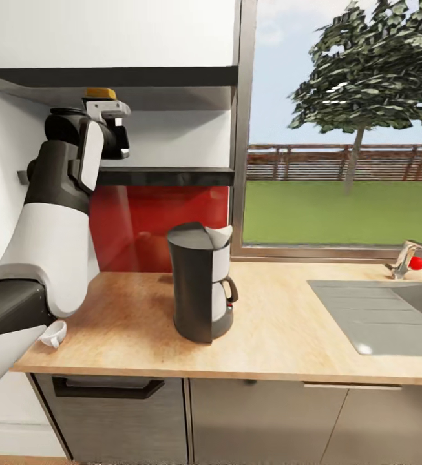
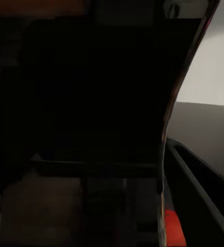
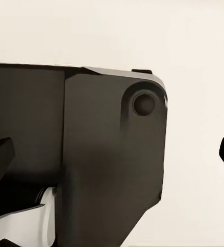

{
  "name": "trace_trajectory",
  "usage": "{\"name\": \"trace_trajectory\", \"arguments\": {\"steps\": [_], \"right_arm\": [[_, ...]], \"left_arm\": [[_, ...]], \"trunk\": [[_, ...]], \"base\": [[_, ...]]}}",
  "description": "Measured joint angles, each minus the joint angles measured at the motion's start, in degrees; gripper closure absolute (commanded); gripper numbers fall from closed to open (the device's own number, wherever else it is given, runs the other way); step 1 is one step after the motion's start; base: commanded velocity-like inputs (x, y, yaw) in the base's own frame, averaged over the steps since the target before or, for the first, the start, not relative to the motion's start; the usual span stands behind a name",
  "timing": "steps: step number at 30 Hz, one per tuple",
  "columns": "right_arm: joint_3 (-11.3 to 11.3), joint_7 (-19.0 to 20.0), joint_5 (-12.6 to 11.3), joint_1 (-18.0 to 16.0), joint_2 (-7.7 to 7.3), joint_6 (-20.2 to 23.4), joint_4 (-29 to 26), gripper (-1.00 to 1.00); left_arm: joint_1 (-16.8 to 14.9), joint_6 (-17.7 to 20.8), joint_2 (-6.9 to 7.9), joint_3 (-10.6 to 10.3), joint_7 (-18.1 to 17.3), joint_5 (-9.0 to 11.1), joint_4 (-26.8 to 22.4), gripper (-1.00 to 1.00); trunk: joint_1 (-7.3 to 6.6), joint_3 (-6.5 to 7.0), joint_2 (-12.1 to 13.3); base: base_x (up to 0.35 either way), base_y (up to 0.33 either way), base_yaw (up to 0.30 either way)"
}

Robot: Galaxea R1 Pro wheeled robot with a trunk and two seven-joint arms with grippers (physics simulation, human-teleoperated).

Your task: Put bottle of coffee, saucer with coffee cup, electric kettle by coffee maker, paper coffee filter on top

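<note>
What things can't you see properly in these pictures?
- Bottle of coffee: head view, just its tan lid peeks above the left end effector on the kitchen shelf; whether it's gripped is unclear.
- Coffee cup: head view, partly behind the left arm.
- Left wrist view: too dark to read.
- Sink: cut off by the head view's edge.

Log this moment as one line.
left gripper at kitchen shelf, bottle of coffee | coffee maker on countertop

The light-wood bench (image 1: 288, 336) carries the coffee maker (image 1: 201, 284) near its middle, a filter on top, the coffee cup (image 1: 54, 334) (tipped sideways) at its front left corner, and a steel sink (image 1: 379, 316) at its right end.
</note>
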Motion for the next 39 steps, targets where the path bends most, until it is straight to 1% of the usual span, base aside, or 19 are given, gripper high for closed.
{"name": "trace_trajectory", "arguments": {"steps": [5,7,8,10,11,13,16,17,19,20,22,26,29,31,34,35,39], "right_arm": [[-0.01,-0.01,0.00,0.00,0.04,-0.02,0.00,-1.00],[0.01,-0.01,0.00,0.00,0.04,-0.03,-0.05,-1.00],[0.03,-0.01,0.00,0.00,0.04,-0.03,-0.06,-1.00],[0.06,-0.01,0.00,0.00,0.04,-0.03,-0.08,-1.00],[0.07,-0.01,0.00,0.00,0.04,-0.03,-0.08,-1.00],[0.08,0.00,0.00,0.00,0.05,-0.03,-0.09,-1.00],[0.08,0.00,0.00,0.00,0.06,-0.03,-0.09,-1.00],[0.08,0.00,0.00,0.00,0.06,-0.03,-0.09,-1.00],[0.08,0.00,0.00,0.00,0.06,-0.03,-0.09,-1.00],[0.08,0.00,0.00,0.00,0.06,-0.03,-0.09,-1.00],[0.08,0.00,0.00,0.00,0.06,-0.03,-0.09,-1.00],[0.08,0.00,0.00,0.00,0.11,-0.03,-0.05,-1.00],[0.08,0.00,0.00,0.00,0.14,-0.03,-0.02,-1.00],[0.08,0.00,0.00,0.00,0.14,-0.03,-0.01,-1.00],[0.10,0.00,0.00,0.00,0.14,-0.03,-0.02,-1.00],[0.11,0.00,0.00,0.00,0.15,-0.03,-0.01,-1.00],[0.15,0.00,0.00,0.00,0.15,-0.03,0.00,-1.00]], "left_arm": [[0.32,0.63,0.20,0.00,-0.08,-0.16,-0.39,1.00],[2.22,0.66,0.30,-0.04,-1.12,-0.06,-3.05,1.00],[3.55,0.65,0.35,-0.08,-2.30,0.00,-5.16,1.00],[6.56,0.65,0.59,-0.06,-5.90,-0.16,-10.08,1.00],[8.61,0.66,1.38,-0.05,-8.96,-0.41,-13.64,1.00],[11.91,1.15,3.89,-0.03,-14.16,-0.37,-19.70,1.00],[14.10,3.00,6.22,0.01,-19.78,-0.16,-23.77,1.00],[14.39,3.35,6.59,0.03,-20.84,-0.16,-24.31,1.00],[15.18,4.28,8.14,0.09,-24.99,-0.13,-25.98,1.00],[15.39,4.52,8.97,0.16,-27.03,-0.17,-26.54,1.00],[15.66,5.00,11.22,0.44,-33.26,-0.06,-27.25,1.00],[15.94,6.54,13.82,0.39,-40.70,-0.10,-27.43,1.00],[17.30,6.90,14.95,0.46,-44.65,-0.04,-27.44,1.00],[18.76,6.98,15.48,0.46,-46.98,-0.02,-27.44,1.00],[21.52,6.97,16.05,0.51,-49.33,-0.05,-27.44,1.00],[22.27,6.83,16.16,0.54,-49.73,-0.32,-27.44,1.00],[25.14,6.76,16.51,0.66,-50.87,-0.23,-27.51,1.00]], "trunk": [[0.00,0.00,0.02],[0.00,0.00,0.02],[0.00,0.00,0.02],[0.00,0.00,0.02],[-0.01,0.00,0.01],[-0.01,0.00,0.01],[0.00,0.00,0.02],[0.00,0.00,0.02],[-0.01,0.00,0.01],[-0.01,0.00,0.01],[-0.01,0.00,0.01],[0.00,0.00,0.02],[0.00,-0.01,0.03],[-0.01,-0.01,0.02],[-0.01,-0.01,0.02],[0.00,-0.01,0.04],[0.00,-0.01,0.03]], "base": [[-0.018,-0.007,0.000],[-0.002,-0.001,0.000],[0.000,0.000,0.000],[0.000,0.000,0.000],[0.000,0.000,0.000],[0.000,0.000,0.000],[0.000,0.000,0.000],[0.000,0.000,0.000],[0.000,0.000,0.000],[0.000,0.000,0.000],[0.000,0.000,0.000],[0.000,0.000,0.000],[0.000,0.000,0.000],[0.000,0.000,0.000],[0.000,0.000,0.000],[0.000,0.000,0.000],[0.000,0.000,0.000]]}}
